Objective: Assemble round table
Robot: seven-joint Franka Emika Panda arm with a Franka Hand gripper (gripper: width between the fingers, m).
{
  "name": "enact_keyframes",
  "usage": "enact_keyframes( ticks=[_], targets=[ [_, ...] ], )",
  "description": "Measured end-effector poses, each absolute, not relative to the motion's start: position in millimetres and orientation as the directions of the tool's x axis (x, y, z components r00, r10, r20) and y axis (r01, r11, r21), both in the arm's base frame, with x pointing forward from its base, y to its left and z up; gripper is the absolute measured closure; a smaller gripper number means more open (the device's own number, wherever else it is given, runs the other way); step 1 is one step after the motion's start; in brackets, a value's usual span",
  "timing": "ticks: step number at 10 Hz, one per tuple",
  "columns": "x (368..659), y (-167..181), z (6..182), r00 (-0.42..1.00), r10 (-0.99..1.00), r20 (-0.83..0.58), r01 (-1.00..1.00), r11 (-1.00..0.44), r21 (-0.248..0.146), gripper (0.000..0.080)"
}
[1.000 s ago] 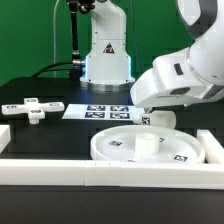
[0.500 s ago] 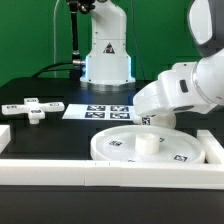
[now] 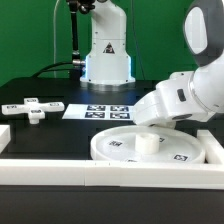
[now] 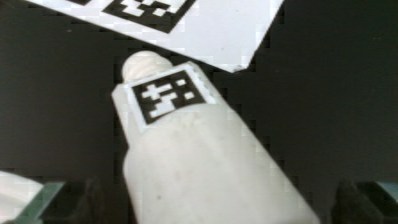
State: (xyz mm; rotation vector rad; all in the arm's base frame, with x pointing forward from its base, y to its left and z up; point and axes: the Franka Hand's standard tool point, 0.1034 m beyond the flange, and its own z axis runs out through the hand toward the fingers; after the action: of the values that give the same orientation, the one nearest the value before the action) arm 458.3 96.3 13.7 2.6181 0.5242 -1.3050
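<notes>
The short thick cylinder leg [image 4: 187, 140] lies on its side on the black table, with a square tag on its upper side. My gripper [image 4: 205, 208] is open and straddles it. The dark fingers [image 4: 43, 204] stand on either side of the leg with a gap to it. In the exterior view my gripper [image 3: 150, 120] is low, behind the large round disc [image 3: 120, 150], and the arm hides the leg. The disc lies flat with a small raised hub [image 3: 147, 143] at its centre. The cross-shaped foot [image 3: 33, 108] lies at the exterior view's left.
The marker board [image 3: 100, 110] lies behind the disc; its corner shows in the wrist view [image 4: 178, 25]. Long white rails border the front [image 3: 90, 170], the left [image 3: 5, 135] and the right [image 3: 212, 148]. A white robot base [image 3: 107, 55] stands at the back.
The arm has come down. The leg, visible beside the disc a second ago, is now covered by the arm.
</notes>
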Motion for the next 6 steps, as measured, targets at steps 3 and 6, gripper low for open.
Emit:
enact_keyframes(
  ticks=[3, 6],
  targets=[
    [458.3, 96.1, 13.7, 0.555, 0.235, -0.798, 0.383, -0.924, -0.006, 0.0390],
    [458.5, 95.8, 14.4, 0.549, 0.246, -0.798, 0.389, -0.921, -0.017, 0.0389]
  ],
)
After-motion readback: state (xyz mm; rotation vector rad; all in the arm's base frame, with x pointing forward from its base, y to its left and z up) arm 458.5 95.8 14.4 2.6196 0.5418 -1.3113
